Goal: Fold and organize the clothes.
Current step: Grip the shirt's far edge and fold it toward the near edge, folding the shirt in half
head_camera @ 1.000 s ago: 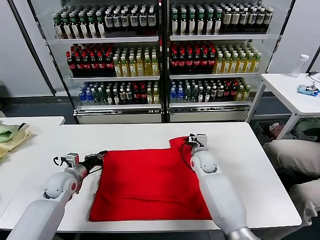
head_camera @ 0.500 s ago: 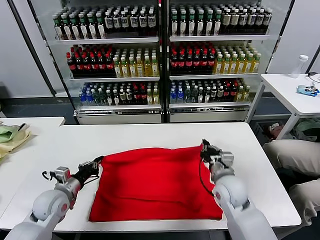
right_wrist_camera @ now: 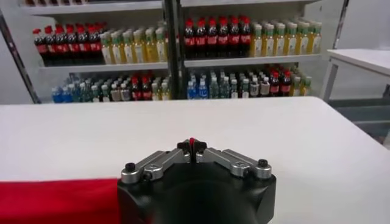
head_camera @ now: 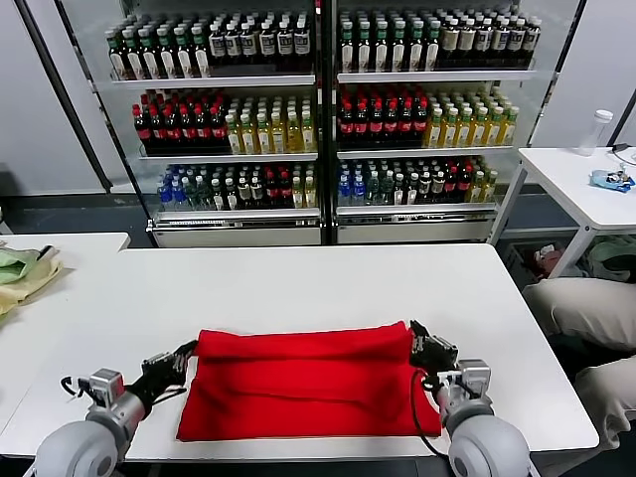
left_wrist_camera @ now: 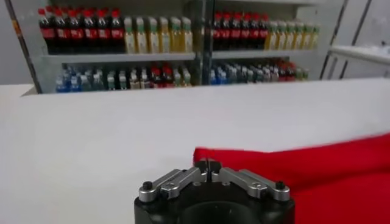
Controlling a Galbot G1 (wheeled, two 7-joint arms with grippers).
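The red T-shirt [head_camera: 303,383] is being folded toward the front edge of the white table [head_camera: 298,273], its far edge held up off the table from one gripper to the other. The left gripper [head_camera: 181,356] has its fingers clamped on the shirt's far left corner; the right gripper [head_camera: 417,338] pinches the far right corner, a sliver of red between its fingertips. Bare tabletop stretches beyond the shirt toward the drinks fridge [head_camera: 323,119].

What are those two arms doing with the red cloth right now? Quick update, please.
Left pincer shut on the red T-shirt at its left corner. Right pincer shut on its right corner. Shirt being folded in half over the white table. Nothing in the way.
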